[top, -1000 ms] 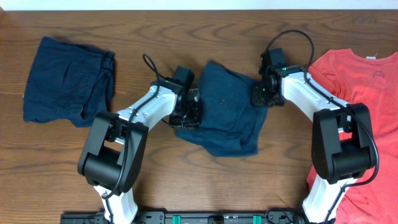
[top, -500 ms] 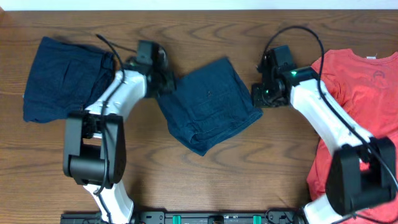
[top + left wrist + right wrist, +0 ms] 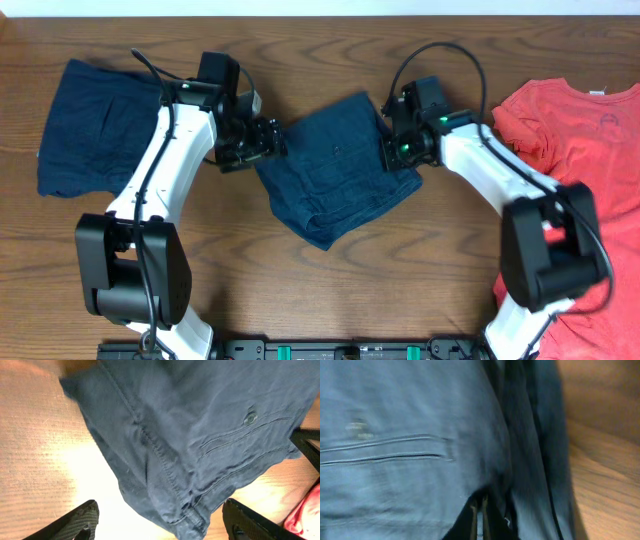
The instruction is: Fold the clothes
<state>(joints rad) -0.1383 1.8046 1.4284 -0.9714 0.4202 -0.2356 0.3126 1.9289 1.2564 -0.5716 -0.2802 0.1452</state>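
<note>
**Left pincer lets go of the shorts; right one clenched at the far edge**

Overhead: The shorts [image 3: 335,170] lie as a folded, tilted packet on the counter [image 3: 330,300], midway between the two arms. A second ago the left pincer [image 3: 262,140] was closed at the shorts' left edge. Now it sits just off their upper-left corner, jaws wide and holding nothing. The right pincer [image 3: 392,150] has moved in onto the shorts' right edge. A second navy garment [image 3: 100,130] lies well left of the shorts and a red shirt [image 3: 565,150] well right of them, both unmoved.

Left wrist: The left pincer [image 3: 160,506] is released. The shorts [image 3: 200,435] lie flat below it, seam and button showing, with no cloth between the fingers.

Right wrist: The right pincer [image 3: 482,510] is clenched tight at a fold of the shorts [image 3: 410,435]. I can't tell whether any cloth is nipped.

Reading: The left side's fold looks set down. The packet is still skewed, so squaring it or one more fold likely remains.
</note>
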